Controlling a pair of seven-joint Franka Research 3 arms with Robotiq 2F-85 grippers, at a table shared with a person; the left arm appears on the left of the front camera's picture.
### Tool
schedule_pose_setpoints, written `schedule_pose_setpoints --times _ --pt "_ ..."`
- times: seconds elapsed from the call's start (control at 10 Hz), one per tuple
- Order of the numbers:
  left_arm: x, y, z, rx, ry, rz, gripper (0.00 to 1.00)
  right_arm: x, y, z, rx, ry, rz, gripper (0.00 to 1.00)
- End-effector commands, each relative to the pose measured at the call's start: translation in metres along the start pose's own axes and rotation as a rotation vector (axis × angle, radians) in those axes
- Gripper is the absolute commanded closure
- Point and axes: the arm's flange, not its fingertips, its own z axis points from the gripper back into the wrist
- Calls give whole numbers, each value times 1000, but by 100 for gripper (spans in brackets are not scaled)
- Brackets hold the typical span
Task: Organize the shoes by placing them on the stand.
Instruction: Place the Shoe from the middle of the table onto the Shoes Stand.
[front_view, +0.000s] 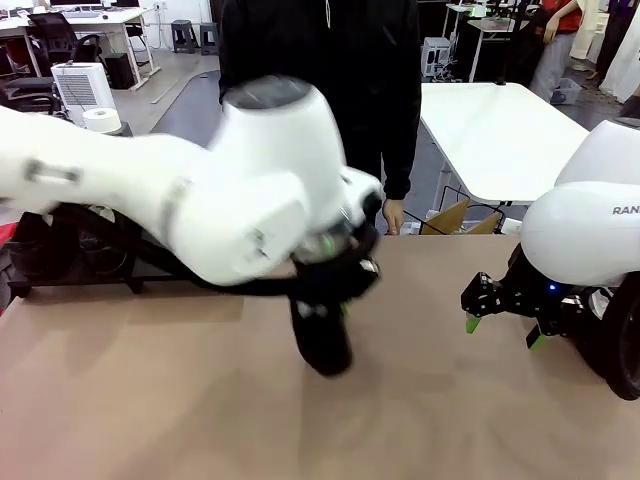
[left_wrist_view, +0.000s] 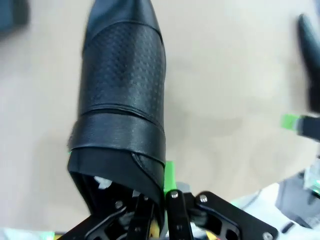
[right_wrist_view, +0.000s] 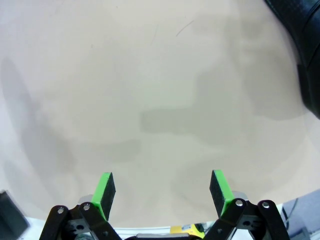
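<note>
The left arm (front_view: 230, 190) bulks closest to the lens, a blurred white mass across the left and centre of the front view. At its tip, just below centre, the left gripper (front_view: 335, 288) is clamped on the heel collar of a black shoe (front_view: 322, 345). In the left wrist view its green pad (left_wrist_view: 169, 175) presses the outside of the collar while the other finger sits inside the opening.

The shoe (left_wrist_view: 125, 85) runs straight away from the gripper (left_wrist_view: 164, 186), heel at the fingers and toe pointing to the top of the frame. From the front it hangs toe-down, its long axis close to upright. Its toe is at or just above the tan table (front_view: 150, 400); the blur makes it hard to say which.

The stand (front_view: 70, 288) lies at the left edge, mid-height, behind the arm and well apart from the shoe. Its panels are mostly hidden, so what sits on it cannot be told. To land flat, the shoe would likely need carrying left and tipping from upright towards level.

The right gripper (front_view: 503, 332), at the right of the frame, hovers over bare table with jaws apart and empty (right_wrist_view: 162, 190). The left arm is the nearer to the stand. A person's hand (front_view: 393, 215) hangs at the far edge.
</note>
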Motion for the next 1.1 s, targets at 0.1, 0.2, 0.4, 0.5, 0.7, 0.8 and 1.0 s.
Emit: schedule_pose_setpoints --times 0.1,0.2,0.4,0.5,0.7,0.8,1.0 --pt "61 93 35 61 -156 -169 100 0 1 1 1 -4 -1 0" --pt "74 111 32 79 -168 -190 100 0 1 1 1 -4 -1 0" --pt "70 140 26 100 -123 -95 100 0 1 1 1 -4 -1 0" --pt "84 127 41 85 -145 -182 100 0 1 1 1 -4 -1 0" --pt "84 127 41 85 -145 -182 100 0 1 1 1 -4 -1 0" --pt "83 140 28 100 -126 -166 100 0 1 1 1 -4 -1 0" --pt "109 169 13 303 -358 -167 100 0 1 1 1 -4 -1 0"
